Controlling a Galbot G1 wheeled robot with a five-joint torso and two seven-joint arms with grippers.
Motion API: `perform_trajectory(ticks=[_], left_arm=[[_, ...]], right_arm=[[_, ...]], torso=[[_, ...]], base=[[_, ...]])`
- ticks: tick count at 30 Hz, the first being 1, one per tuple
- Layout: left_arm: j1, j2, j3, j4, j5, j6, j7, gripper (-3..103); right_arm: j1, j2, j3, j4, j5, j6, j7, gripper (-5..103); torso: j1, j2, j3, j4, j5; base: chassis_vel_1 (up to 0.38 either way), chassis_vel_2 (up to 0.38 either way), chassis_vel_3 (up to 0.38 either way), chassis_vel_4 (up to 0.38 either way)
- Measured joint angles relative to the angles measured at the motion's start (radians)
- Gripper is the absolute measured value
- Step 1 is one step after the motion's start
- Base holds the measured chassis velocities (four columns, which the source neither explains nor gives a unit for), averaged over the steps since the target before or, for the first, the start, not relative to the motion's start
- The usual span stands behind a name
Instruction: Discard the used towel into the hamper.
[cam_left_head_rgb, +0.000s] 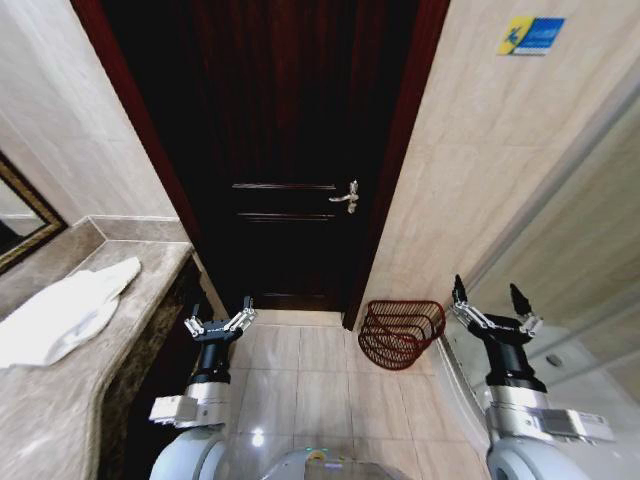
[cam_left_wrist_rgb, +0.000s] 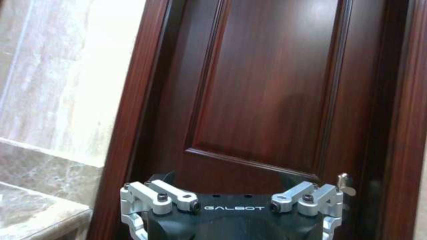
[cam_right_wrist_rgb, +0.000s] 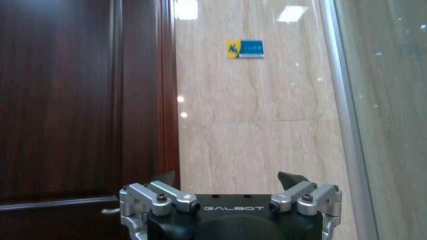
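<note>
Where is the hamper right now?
In the head view, the hamper sits tilted on the floor at the robot's right, beside the dark door, near the right gripper.

A dark wooden door (cam_left_head_rgb: 290, 150) fills the upper centre, its silver handle (cam_left_head_rgb: 346, 197) at mid-frame. Beige tiled walls (cam_left_head_rgb: 470, 150) flank it. A marble counter (cam_left_head_rgb: 60, 390) runs along the lower left; pale floor tiles (cam_left_head_rgb: 300, 380) gleam at the bottom centre.

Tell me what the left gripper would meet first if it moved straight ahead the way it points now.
Probably the dark reddish-brown wooden door: the left gripper, fingers open, faces its panel with nothing between, though depth is unclear.
</note>
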Motion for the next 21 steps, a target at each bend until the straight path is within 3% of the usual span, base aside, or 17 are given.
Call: perform_trajectory(ticks=[11, 21], left_arm=[[0.001, 0.0, -0.015, -0.003, 0.003, 0.002, -0.027, 99], [-0.005, 0.005, -0.033, -0.006, -0.004, -0.014, -0.039, 100]], right_arm=[[-0.009, 0.003, -0.002, 0.0, -0.007, 0.045, 0.013, 100], [0.004, -0.016, -0.002, 0.0, -0.025, 0.043, 0.045, 100]], torso=[[0.0, 0.0, 0.0, -0.0002, -0.0005], [0.0, 0.0, 0.0, -0.0001, 0.0]], base=[[-0.124, 0.127, 0.12, -0.127], [-0.013, 0.011, 0.011, -0.011]])
